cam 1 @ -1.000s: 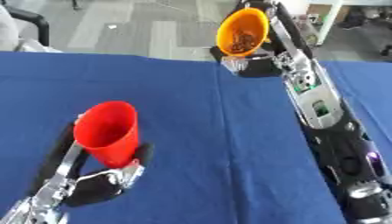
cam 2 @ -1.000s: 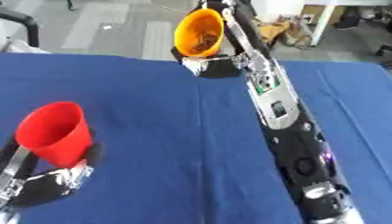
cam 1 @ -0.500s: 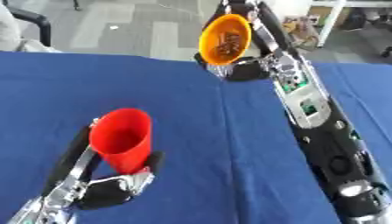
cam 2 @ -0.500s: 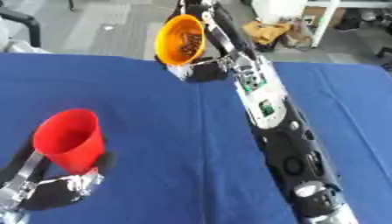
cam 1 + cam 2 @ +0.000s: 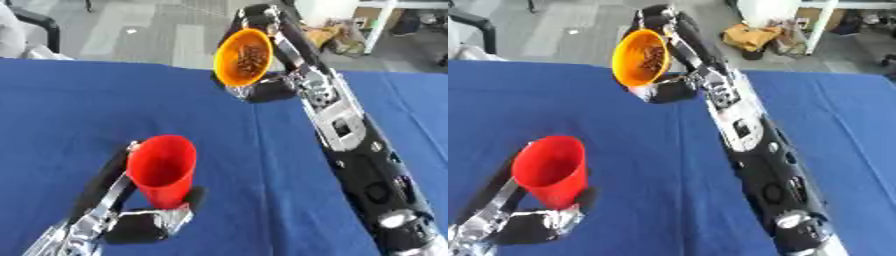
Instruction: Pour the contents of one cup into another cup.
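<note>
Blue cloth [image 5: 79,95] covers the work table, with grey floor and clutter beyond its far edge. Right hand [image 5: 267,87] has its fingers curled round the orange cup [image 5: 242,57], holding it raised above the far part of the cloth; cup is tipped over toward the robot's left, mouth facing the camera, small brown bits visible inside (cannot make out what they are). Nothing is seen leaving the rim. Left hand [image 5: 144,220] grips the red cup [image 5: 163,167] from below and beside, fingers and thumb wrapped about its lower part; this cup leans slightly, mouth up and angled toward the right hand, interior looks bare from here. The two cups are well apart: the orange one sits up and away from the left hand, the red one down and toward the robot's left of the right hand. Step in hand, by my reading: bringing the source over the receiver, tilt already begun. Next move calls for closing the gap so the orange rim sits above the red mouth before tipping further; tipping more at this spacing would likely drop contents on the cloth.
</note>
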Tool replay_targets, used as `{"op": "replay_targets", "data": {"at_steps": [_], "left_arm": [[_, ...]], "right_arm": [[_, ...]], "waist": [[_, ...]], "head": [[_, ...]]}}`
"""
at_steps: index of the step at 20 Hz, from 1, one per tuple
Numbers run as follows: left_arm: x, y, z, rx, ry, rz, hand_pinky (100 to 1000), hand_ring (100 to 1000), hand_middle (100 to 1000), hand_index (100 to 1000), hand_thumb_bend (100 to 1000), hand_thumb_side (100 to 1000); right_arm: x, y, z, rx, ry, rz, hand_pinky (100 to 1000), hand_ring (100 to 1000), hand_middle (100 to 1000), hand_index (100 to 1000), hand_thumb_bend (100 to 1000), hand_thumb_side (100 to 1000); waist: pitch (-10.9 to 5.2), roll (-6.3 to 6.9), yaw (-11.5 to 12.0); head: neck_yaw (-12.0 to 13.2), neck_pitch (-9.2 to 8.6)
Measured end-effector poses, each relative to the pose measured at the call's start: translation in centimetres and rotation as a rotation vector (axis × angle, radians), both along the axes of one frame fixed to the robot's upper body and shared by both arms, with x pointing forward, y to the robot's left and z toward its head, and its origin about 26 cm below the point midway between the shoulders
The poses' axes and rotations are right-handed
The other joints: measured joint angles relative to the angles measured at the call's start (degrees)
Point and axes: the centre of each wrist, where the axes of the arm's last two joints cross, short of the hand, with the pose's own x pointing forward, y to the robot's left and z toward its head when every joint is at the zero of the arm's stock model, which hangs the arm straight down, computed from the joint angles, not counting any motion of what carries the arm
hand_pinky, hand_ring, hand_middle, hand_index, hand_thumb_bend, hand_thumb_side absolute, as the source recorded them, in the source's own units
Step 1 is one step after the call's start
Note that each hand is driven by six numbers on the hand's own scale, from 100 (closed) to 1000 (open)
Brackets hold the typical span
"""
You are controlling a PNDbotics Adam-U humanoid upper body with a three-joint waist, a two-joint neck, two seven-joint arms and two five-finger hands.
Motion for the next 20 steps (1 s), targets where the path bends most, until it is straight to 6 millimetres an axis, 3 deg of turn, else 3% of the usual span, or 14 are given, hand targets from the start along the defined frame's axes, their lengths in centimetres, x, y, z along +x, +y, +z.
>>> {"op": "replay_targets", "data": {"at_steps": [20], "left_arm": [[0.9, -1.0, -0.8, 0.044, 0.004, -0.021, 486, 339, 358, 556, 127, 549]], "right_arm": [[-0.6, 2.1, -0.4, -0.040, 0.016, 0.068, 453, 373, 434, 490, 100, 100]], "waist": [[0.00, 0.05, -0.2]], "head": [[0.1, 0.00]]}}
